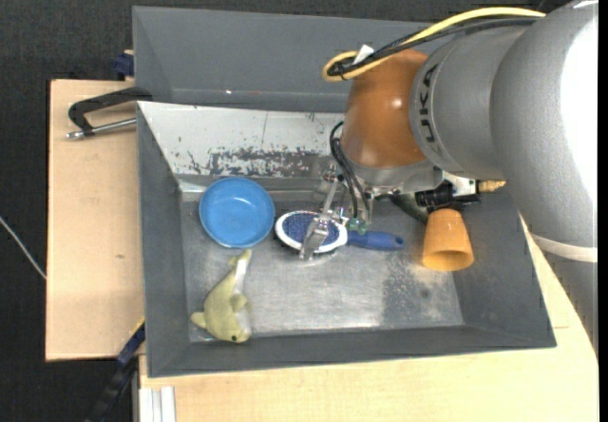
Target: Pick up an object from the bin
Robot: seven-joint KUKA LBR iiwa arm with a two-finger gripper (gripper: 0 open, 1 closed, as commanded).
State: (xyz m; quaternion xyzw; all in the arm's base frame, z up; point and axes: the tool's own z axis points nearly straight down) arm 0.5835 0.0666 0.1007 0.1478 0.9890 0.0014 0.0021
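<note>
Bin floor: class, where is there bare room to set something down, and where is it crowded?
Bare: the front floor between beige plush toy and orange cup. Crowded: the middle, where blue bowl, blue brush and pincer sit close.

Carrier: grey metal bin [323, 301], with sloped walls around a flat, scuffed floor.
Count: 4 loose things on the floor, none stacked.
Back left: blue bowl [237, 212], upright, mouth up.
Middle: brush [378, 240], its white-rimmed blue head just beside the bowl, its blue handle pointing right.
Right: orange cup [446, 241], at the foot of the right wall, wider end toward the front, apart from the brush handle.
Front left: pale yellow-green plush fish [228, 308], near the corner, tail pointing toward the bowl.
</note>
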